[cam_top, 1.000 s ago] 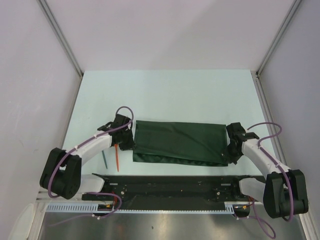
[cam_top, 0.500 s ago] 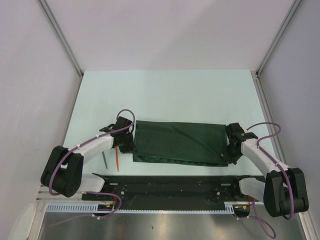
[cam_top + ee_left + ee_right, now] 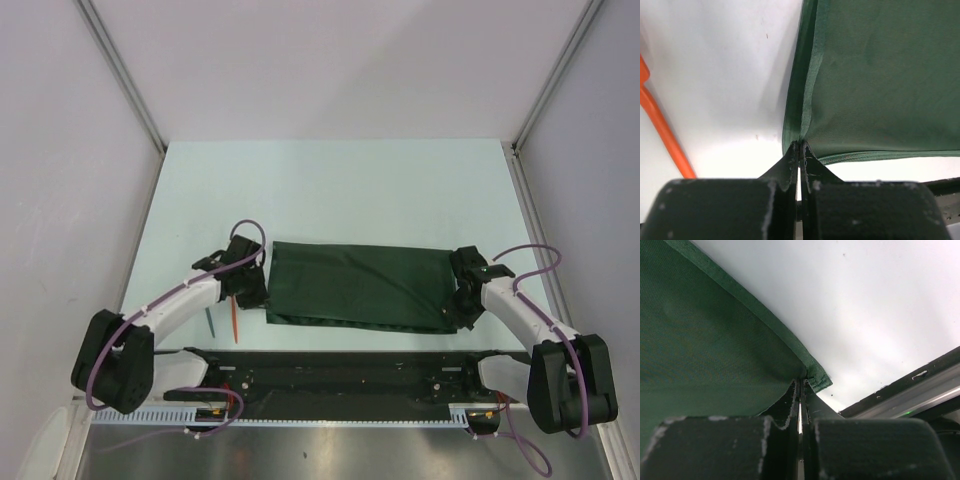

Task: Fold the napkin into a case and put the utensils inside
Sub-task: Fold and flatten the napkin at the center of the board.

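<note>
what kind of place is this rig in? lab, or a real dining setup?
Most likely a lab test cell, not a dining room: a pale table boxed in by blank white walls with metal corner posts, and two robot arms bolted at its near edge, holding a green napkin.

Overhead view looks down from behind; both close-up wrist views share the napkin (image 3: pixel 355 285).
</note>
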`<action>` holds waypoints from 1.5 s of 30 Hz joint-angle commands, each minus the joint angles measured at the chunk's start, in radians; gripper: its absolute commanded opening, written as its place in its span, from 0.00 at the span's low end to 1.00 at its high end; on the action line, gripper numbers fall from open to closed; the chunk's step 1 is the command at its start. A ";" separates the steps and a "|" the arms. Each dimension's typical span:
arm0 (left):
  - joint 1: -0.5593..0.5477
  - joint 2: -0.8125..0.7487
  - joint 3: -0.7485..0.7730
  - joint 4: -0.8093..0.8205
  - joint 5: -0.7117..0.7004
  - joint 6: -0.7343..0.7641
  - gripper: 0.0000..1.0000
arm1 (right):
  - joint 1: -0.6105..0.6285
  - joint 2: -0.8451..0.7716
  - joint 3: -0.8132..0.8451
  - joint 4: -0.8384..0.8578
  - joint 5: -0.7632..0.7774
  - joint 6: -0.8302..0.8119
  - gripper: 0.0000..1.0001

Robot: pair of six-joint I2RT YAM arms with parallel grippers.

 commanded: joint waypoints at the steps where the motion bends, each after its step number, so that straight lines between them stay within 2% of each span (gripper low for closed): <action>1: -0.006 -0.047 -0.015 -0.042 -0.017 -0.029 0.00 | 0.005 0.002 0.020 -0.030 0.067 0.008 0.01; 17: -0.026 0.058 -0.046 -0.005 -0.050 -0.058 0.00 | 0.019 0.027 0.019 -0.018 0.069 0.016 0.04; 20: -0.026 0.062 -0.041 -0.017 -0.057 -0.062 0.00 | 0.027 0.028 0.016 -0.020 0.070 0.020 0.11; 24: -0.026 0.066 -0.029 -0.030 -0.089 -0.072 0.00 | 0.045 0.013 0.014 -0.024 0.065 0.023 0.29; 25: -0.026 0.066 -0.028 -0.030 -0.074 -0.072 0.00 | 0.047 0.005 0.019 -0.029 0.065 0.020 0.31; 27: -0.026 0.048 -0.031 -0.028 -0.042 -0.068 0.00 | 0.048 -0.015 0.045 -0.052 0.082 0.011 0.42; 30: -0.026 -0.012 -0.037 -0.022 0.032 -0.065 0.23 | 0.051 -0.065 0.106 -0.101 0.124 -0.009 0.62; 31: -0.026 -0.029 -0.032 -0.045 0.040 -0.067 0.35 | 0.051 -0.075 0.125 -0.115 0.134 -0.013 0.66; 32: -0.026 -0.046 -0.015 -0.063 0.037 -0.062 0.39 | 0.048 -0.094 0.141 -0.133 0.147 -0.023 0.72; 33: -0.026 -0.079 -0.002 -0.082 0.034 -0.059 0.43 | 0.050 -0.101 0.178 -0.135 0.147 -0.036 0.73; 34: -0.026 -0.096 0.015 -0.121 0.032 -0.050 0.50 | 0.050 -0.107 0.194 -0.136 0.150 -0.055 0.78; 35: -0.026 -0.112 0.056 -0.140 0.014 -0.033 0.53 | 0.048 -0.110 0.210 -0.127 0.165 -0.069 0.87; 36: -0.026 -0.124 0.080 -0.157 0.006 -0.024 0.58 | 0.047 -0.116 0.223 -0.103 0.168 -0.102 0.90; 38: -0.026 -0.159 0.139 -0.143 -0.006 0.023 0.58 | 0.009 -0.115 0.227 0.015 0.141 -0.211 0.93; 40: -0.025 -0.156 0.160 -0.024 0.024 0.039 0.55 | -0.016 -0.099 0.220 0.126 0.096 -0.277 0.88; 41: -0.025 -0.143 0.178 0.030 0.052 0.043 0.53 | -0.037 -0.090 0.221 0.203 0.070 -0.274 0.79; 42: -0.025 -0.120 0.178 0.091 0.136 0.039 0.46 | -0.047 -0.081 0.226 0.254 0.032 -0.286 0.76; 43: -0.023 -0.091 0.176 0.231 0.175 0.033 0.39 | -0.048 -0.064 0.212 0.314 -0.003 -0.311 0.73; 45: -0.020 0.029 0.198 0.324 0.245 0.002 0.24 | -0.059 -0.044 0.194 0.471 -0.100 -0.346 0.68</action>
